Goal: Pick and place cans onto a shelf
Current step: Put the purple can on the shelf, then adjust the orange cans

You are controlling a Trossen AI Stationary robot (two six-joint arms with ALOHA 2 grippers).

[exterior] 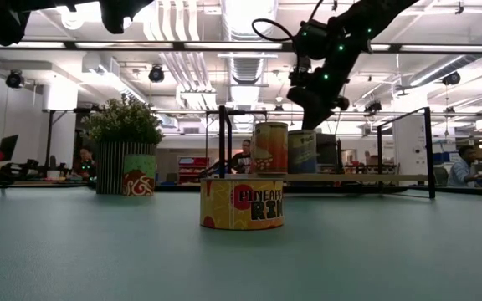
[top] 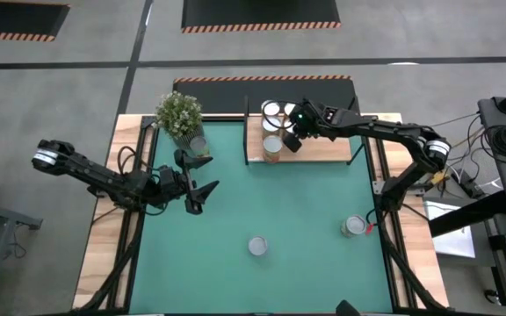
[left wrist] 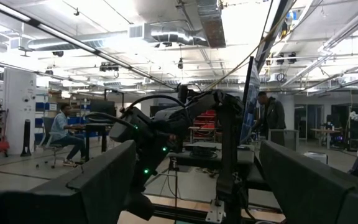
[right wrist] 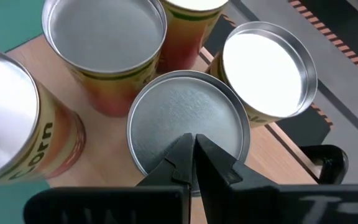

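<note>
Our right hand (right wrist: 191, 149), fingers pressed together and empty, hovers over the cans (right wrist: 188, 121) at the shelf's (top: 323, 149) left end; we should lift straight up. Left hand (top: 202, 195) waits wide.

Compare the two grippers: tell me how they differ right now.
The left gripper hangs open above the green mat; the right gripper is shut. The left one is away from any can; the right one sits over the cans on the shelf. Neither holds anything.
</note>
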